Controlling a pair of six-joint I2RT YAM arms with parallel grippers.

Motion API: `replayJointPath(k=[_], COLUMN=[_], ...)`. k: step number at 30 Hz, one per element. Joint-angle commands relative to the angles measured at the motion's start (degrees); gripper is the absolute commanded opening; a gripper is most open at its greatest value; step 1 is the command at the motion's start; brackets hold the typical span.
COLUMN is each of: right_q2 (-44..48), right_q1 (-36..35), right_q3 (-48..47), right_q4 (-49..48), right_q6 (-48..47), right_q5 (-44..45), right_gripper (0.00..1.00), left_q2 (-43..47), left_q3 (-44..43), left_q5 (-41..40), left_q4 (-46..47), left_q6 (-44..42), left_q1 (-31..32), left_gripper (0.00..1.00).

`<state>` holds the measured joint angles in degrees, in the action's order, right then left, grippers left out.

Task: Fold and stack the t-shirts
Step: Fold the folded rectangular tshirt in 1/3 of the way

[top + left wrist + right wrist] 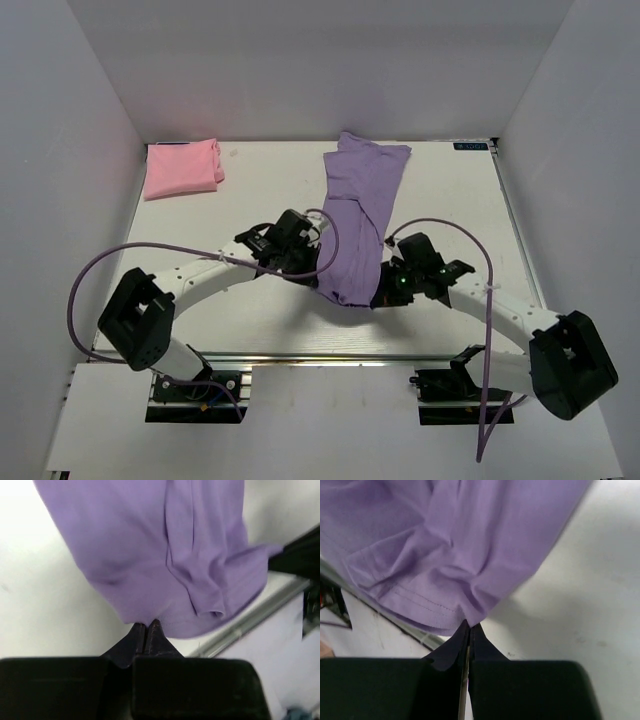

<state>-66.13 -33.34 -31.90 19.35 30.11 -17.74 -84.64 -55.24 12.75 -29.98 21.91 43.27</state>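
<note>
Both near corners of the lavender t-shirt (362,200) are pinched, one in the closed left gripper (148,627), one in the right gripper (469,627); its length is laid straight ahead, equally near each.

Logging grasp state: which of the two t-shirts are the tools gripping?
The lavender-purple t-shirt, running down the middle: the left tool and right tool each pinch its near edge. The pink t-shirt lies folded in the far-left corner, untouched.
</note>
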Motion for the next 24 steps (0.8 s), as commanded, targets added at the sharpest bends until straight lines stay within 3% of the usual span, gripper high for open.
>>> replayJointPath(k=[1,5,14,19,24], right_q2=[-3.65,-7.35,-20.52,-26.58,-31.25], right_q1=[0.99,3.71,10.48,13.39,16.11], right_q3=[-8.77,-14.76,-32.93,-40.16,-45.51], right_q4=[1.38,3.06,4.72,5.6,5.7], right_q6=[-2.77,-3.48,-10.85,-12.79,-15.08], right_q5=[6.83,11.23,12.46,10.8,6.24], right_gripper=[0.0,0.0,0.0,0.0,0.0], left_q2=[-2.97,-8.15,-22.49,-29.52,-32.42], left_q3=[-7.49,-13.65,-33.49,-44.75,-47.76], left_q5=[-11.83,-12.67,-12.31,-12.05,-9.24], left_q4=[-0.7,1.67,-0.52,-2.09,1.49], left_q6=[2.5,3.4,1.03,-0.2,-2.74], left_q1=[-1.07,-2.3,-6.87,-8.89,-10.92], left_gripper=[0.0,0.0,0.0,0.0,0.0])
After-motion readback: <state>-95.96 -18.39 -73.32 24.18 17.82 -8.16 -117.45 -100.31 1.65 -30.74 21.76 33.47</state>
